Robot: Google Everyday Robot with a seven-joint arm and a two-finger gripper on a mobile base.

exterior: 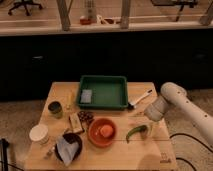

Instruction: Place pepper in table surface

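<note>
The green pepper (pixel 135 132) is slender and curved, and is seen against the light wooden table surface (pixel 125 152), right of the orange bowl. My gripper (pixel 146 128) sits at the pepper's right end, hanging from the white arm (pixel 175 102) that comes in from the right. I cannot tell whether the pepper rests on the wood or is held just above it.
A dark green tray (pixel 103 91) holding a small pale item stands at the table's back. An orange bowl (pixel 101 132) holds a round orange fruit. A dark green cup (pixel 55 109), a white cup (pixel 39 134), a crumpled bag (pixel 67 147) and a white-handled utensil (pixel 140 98) are on the table.
</note>
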